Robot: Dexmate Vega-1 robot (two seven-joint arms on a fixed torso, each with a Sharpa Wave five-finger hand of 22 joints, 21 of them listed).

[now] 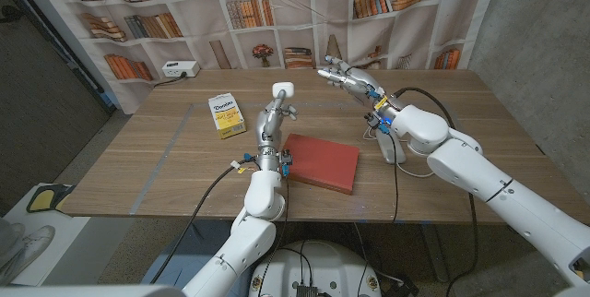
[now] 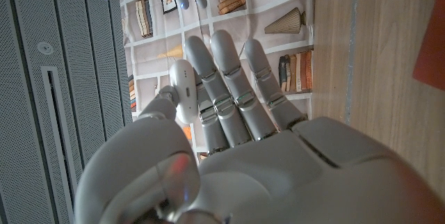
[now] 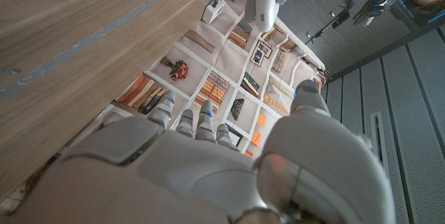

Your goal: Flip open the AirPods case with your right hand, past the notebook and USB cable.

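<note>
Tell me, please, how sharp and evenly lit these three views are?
Head view: evenly lit and sharp, soft shadows under the red notebook. Left wrist view: the left hand holding the AirPods case is sharp, its nearest part blurred. Right wrist view: the right hand is soft and near, the backdrop sharper.

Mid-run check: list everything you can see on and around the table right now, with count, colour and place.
AirPods case: one, white, lifted above mid-table in the left hand.
Notebook: one, red, near front edge, centre.
Box: one, yellow and white, left of centre.
USB cable: one, white, right of the notebook.
Power strip: one, white, far left corner.
Bookshelf backdrop: one, printed, behind the table.
Table: one, wooden.
Left hand: holds the case, raised.
Right hand: raised over the far edge, fingers extended.
</note>
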